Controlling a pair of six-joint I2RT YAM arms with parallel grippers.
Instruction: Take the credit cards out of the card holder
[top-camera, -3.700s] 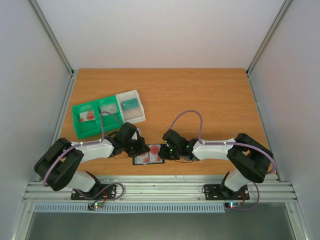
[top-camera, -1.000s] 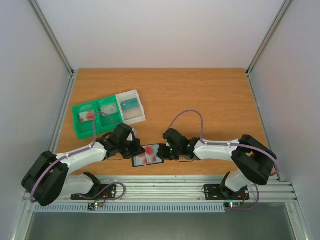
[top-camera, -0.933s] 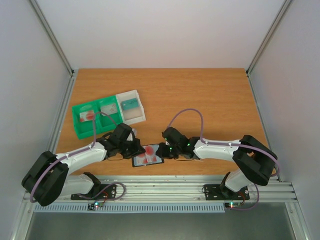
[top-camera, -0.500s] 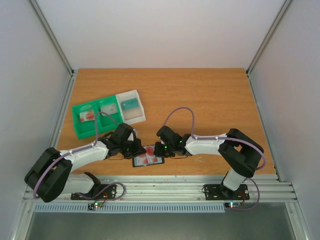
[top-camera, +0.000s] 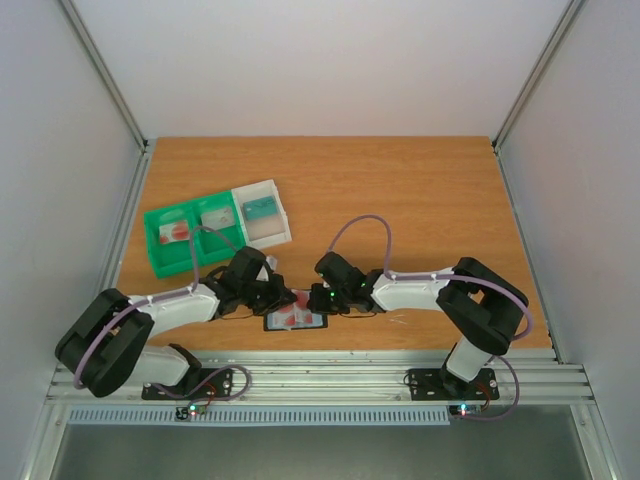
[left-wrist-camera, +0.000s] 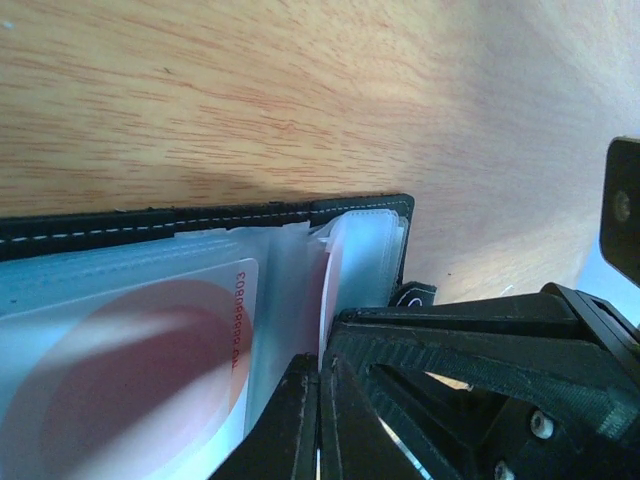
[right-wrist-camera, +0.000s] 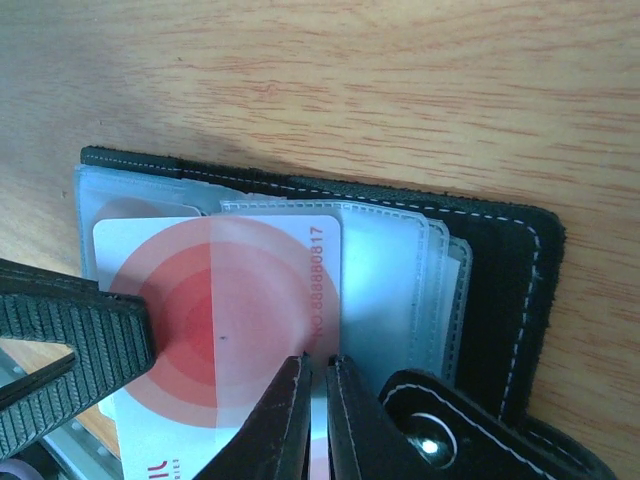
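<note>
The wooden counter (top-camera: 400, 200) is seen with a green tray (top-camera: 156, 262) at its left. The black card holder (top-camera: 296, 318) is laid open and flat at the near edge, between the two arms. The left end effector (left-wrist-camera: 318, 400) is pressed together on a clear pocket leaf of the holder. The right end effector (right-wrist-camera: 318, 400) is nearly closed at the right edge of a red-blotched card (right-wrist-camera: 230, 300). That card is partly tucked in its pocket. A second red-blotched card (left-wrist-camera: 130, 370) is seen inside another pocket.
</note>
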